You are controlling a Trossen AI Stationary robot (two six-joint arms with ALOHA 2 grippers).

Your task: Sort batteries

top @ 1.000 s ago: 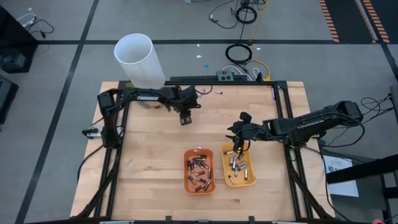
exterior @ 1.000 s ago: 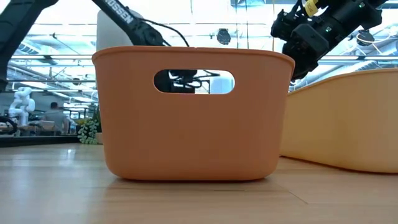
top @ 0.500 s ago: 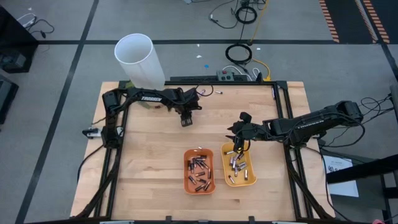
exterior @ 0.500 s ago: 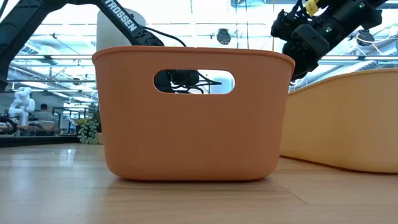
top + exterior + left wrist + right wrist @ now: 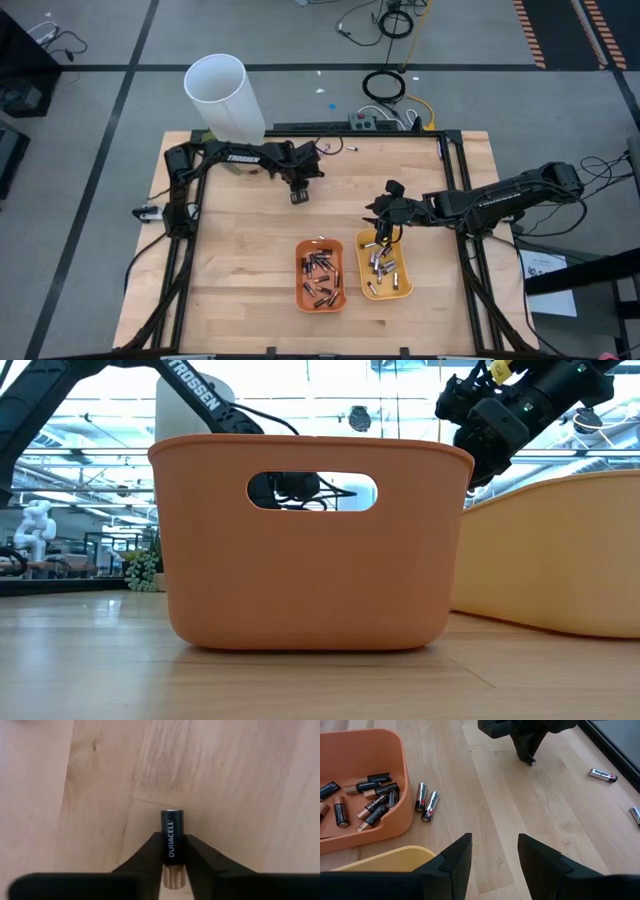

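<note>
A dark Duracell battery (image 5: pixel 172 822) with a coppery end lies on the bare wood behind the trays, and my left gripper (image 5: pixel 297 193) is shut on it. The right wrist view shows that gripper (image 5: pixel 529 756) from afar. My right gripper (image 5: pixel 492 854) hangs open over the far end of the yellow tray (image 5: pixel 385 268) with nothing between its fingers. The orange tray (image 5: pixel 321 275) holds several dark batteries, the yellow tray several silvery ones. Two silvery batteries (image 5: pixel 426 800) lie on the wood beside the orange tray. My left gripper pinches the battery's two long sides (image 5: pixel 172 846) between its two fingers (image 5: pixel 150 847), about mid-length and toward the coppery end. The fingers come from above, pointing steeply down, one on either side. The battery lies flat on the table.
A tall white tube (image 5: pixel 225 98) stands at the table's far left corner. Loose batteries (image 5: pixel 603 775) lie on the wood toward the far side. The table's black frame (image 5: pixel 455 160) runs along its edges. In the low view the orange tray's wall (image 5: pixel 310 560) hides most of the table.
My left gripper has sunk a little toward the table.
</note>
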